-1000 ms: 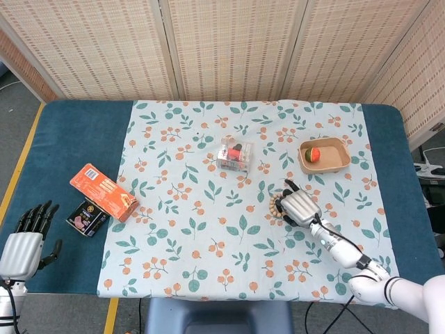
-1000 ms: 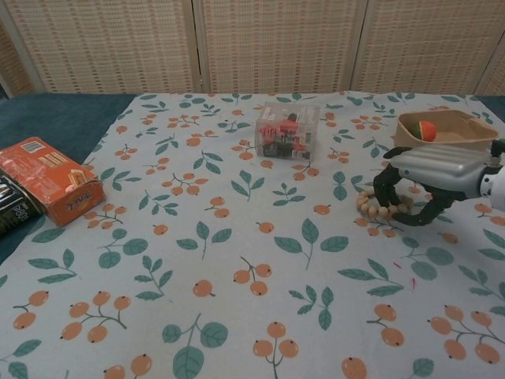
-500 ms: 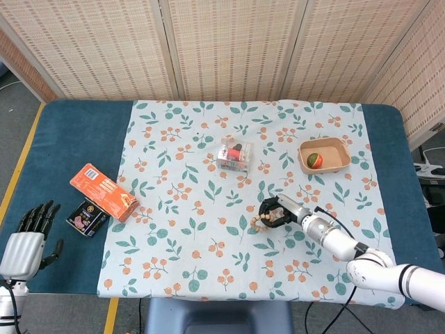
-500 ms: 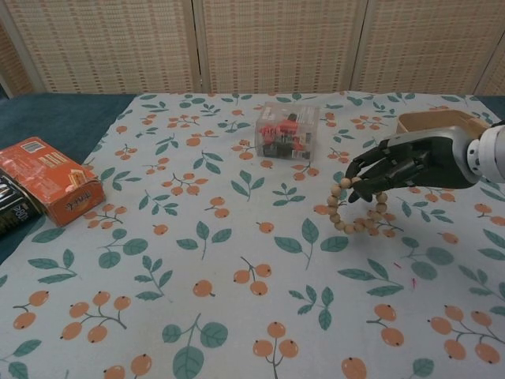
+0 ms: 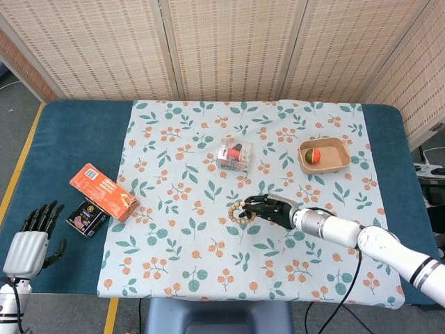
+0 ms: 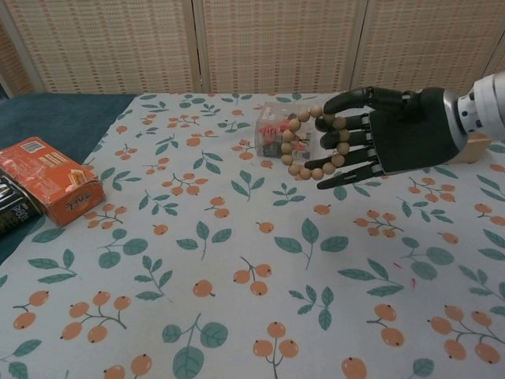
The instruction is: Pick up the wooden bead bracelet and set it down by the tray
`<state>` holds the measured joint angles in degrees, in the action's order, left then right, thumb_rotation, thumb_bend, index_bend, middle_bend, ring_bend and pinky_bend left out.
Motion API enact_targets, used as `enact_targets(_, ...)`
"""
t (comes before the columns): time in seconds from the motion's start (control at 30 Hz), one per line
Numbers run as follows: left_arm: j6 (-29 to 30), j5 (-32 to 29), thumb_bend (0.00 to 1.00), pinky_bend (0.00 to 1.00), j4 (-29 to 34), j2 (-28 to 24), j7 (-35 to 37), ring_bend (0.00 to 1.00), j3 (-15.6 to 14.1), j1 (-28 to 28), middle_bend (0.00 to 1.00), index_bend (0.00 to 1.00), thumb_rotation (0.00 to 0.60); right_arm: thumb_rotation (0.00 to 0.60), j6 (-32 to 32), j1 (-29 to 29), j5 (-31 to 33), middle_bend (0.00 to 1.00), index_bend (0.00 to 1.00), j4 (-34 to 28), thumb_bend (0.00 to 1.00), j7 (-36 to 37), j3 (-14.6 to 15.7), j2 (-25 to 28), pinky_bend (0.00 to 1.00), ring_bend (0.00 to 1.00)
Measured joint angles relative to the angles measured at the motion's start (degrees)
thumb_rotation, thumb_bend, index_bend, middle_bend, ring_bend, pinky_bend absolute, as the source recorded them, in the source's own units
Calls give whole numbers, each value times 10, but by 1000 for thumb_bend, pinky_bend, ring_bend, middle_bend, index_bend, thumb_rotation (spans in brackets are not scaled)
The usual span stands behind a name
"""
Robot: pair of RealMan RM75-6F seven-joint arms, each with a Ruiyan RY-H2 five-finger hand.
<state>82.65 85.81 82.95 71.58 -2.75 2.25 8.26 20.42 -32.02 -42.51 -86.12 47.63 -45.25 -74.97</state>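
The wooden bead bracelet hangs looped over the fingers of my right hand, lifted off the table. That hand is held above the floral cloth near its middle, palm turned toward the chest camera, fingers pointing left. The tan tray stands at the back right with a small orange-and-green ball in it; in the chest view only a corner of the tray shows behind the hand. My left hand hovers at the table's near left edge, fingers apart, holding nothing.
A clear plastic box with red contents stands behind the bracelet. An orange carton and a dark packet lie at the left on the blue table surface.
My right hand has lifted the bracelet off the cloth beside the tray and carried it up and leftward toward the table's middle. The left hand has barely moved.
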Motion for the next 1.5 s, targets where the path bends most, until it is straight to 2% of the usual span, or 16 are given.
enact_targets(0.13,-3,0,470,108,-1,1,-1,0,-1,1,0,0,600,401,49,43,40,598,512,17,752,-90,-41,-26,0,275)
enact_targets(0.27,-5,-1,470,108,-1,1,1,0,-1,2,0,0,600,366,77,82,68,536,396,26,654,-170,-62,-47,0,255)
enact_targets(0.43,-9,-3,470,108,-2,0,7,0,-1,3,0,0,600,336,106,122,95,521,367,42,642,-250,-72,-73,0,242)
enact_targets(0.53,-10,-5,471,109,-3,-2,12,0,0,4,0,0,600,320,131,134,112,518,326,64,594,-280,-75,-89,0,238)
enact_targets(0.73,-11,-5,471,108,-3,-4,18,0,0,4,0,0,600,315,209,154,163,501,292,122,540,-342,-94,-126,0,226)
enact_targets(0.9,-16,-11,471,108,-4,-5,23,0,2,5,0,0,600,297,260,166,191,493,281,164,454,-397,-105,-155,0,219)
enact_targets(1.07,-17,-13,471,109,-5,-6,25,0,3,5,0,0,600,293,293,165,202,493,288,198,419,-425,-100,-172,0,219)
enact_targets(1.17,-19,-15,471,108,-6,-6,25,0,3,5,0,0,600,306,304,164,209,492,356,216,419,-437,-95,-183,0,220)
enact_targets(1.3,-20,-16,472,109,-6,-6,25,0,3,6,0,0,600,345,308,165,220,492,507,229,419,-451,-90,-197,0,224)
enact_targets(1.5,-19,-16,471,109,-5,-7,26,0,3,6,0,0,600,366,313,163,225,492,552,234,419,-460,-87,-201,0,230)
